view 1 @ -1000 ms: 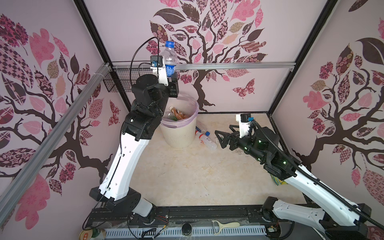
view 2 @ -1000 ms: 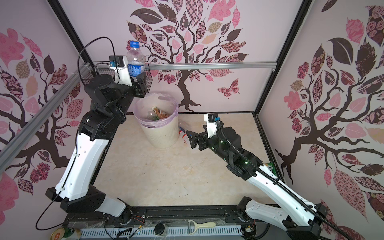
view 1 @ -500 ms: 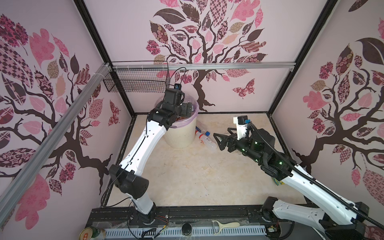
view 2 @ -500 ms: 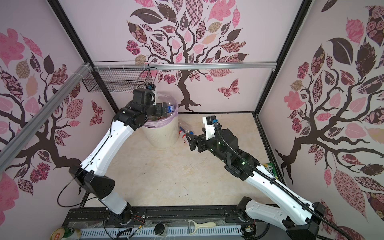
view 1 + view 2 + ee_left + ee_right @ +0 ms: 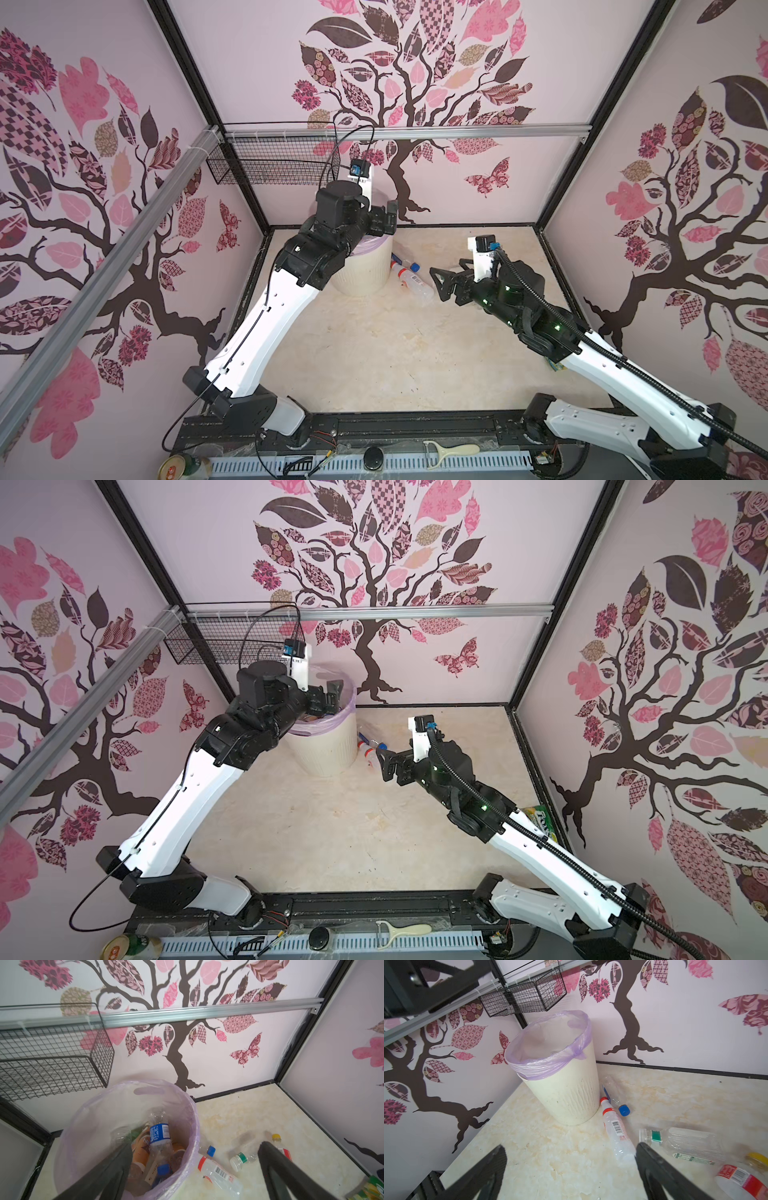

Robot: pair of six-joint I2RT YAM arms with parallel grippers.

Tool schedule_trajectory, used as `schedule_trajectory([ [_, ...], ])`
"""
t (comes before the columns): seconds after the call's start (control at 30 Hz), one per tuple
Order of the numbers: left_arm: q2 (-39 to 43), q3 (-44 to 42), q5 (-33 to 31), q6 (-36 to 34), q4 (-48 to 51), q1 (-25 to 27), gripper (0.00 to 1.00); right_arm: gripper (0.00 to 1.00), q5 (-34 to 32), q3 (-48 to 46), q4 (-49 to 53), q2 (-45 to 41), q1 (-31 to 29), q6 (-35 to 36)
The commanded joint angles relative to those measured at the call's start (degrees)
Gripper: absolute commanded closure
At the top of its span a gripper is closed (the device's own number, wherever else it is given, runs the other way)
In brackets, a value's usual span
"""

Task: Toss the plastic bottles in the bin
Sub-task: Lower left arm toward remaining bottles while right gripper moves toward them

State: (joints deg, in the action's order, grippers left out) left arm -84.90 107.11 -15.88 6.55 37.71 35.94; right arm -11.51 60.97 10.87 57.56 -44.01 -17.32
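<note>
Bin: round, tapered cream plastic with a ribbed lower wall. A thin lilac film bag is folded over the rim and bunched into a knot on one side. It stands on the marbled cream floor near the back left corner. The black wire mesh basket hangs higher up on the wall rail.

Your left gripper hangs over the bin mouth, jaws spread wide with nothing between them. Your right gripper is well above the floor by the loose bottles, just as wide and also empty.

Inside the bin (left wrist view):
- a crumpled clear bottle with a blue label on top
- brown-labelled bottles beneath it

On the floor, all lying flat:
- a thin clear bottle with a blue cap, just beside the bin's base
- a cloudy red-capped bottle with a barcode label, next to the blue-capped one
- a ridged clear bottle with a green neck band, near your right gripper
- a yellow-capped bottle with a red label, past the ridged one

The green-yellow snack packet lies by the right wall, well apart from the bottles.
</note>
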Motion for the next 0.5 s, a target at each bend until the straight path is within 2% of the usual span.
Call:
schedule_trajectory([
  [0.0,1.5,-2.6,0.5,1.5,-1.9,4.2,0.02,0.00,-5.6,-1.4,2.2,-1.0,3.1,-0.2],
  [0.07,2.2,-4.8,0.4,2.4,-2.6,7.1,0.02,0.00,-4.0,-2.5,3.2,-1.0,8.7,-3.4],
  [0.13,3.3,-8.3,0.5,4.6,-4.1,9.5,0.02,0.00,0.6,-4.7,3.5,-1.1,17.1,-7.7],
  [0.23,4.1,-13.6,1.5,6.6,-6.4,13.0,0.02,0.00,3.8,-9.3,1.8,-1.9,27.3,-14.2],
  [0.37,3.9,-18.6,-0.1,8.8,-7.6,16.9,0.02,0.01,1.3,-12.8,-0.4,0.3,29.6,-17.5],
  [0.47,4.2,-24.4,2.6,11.8,-11.0,17.2,0.02,0.00,1.2,-15.1,-2.6,4.3,29.9,-20.6],
])
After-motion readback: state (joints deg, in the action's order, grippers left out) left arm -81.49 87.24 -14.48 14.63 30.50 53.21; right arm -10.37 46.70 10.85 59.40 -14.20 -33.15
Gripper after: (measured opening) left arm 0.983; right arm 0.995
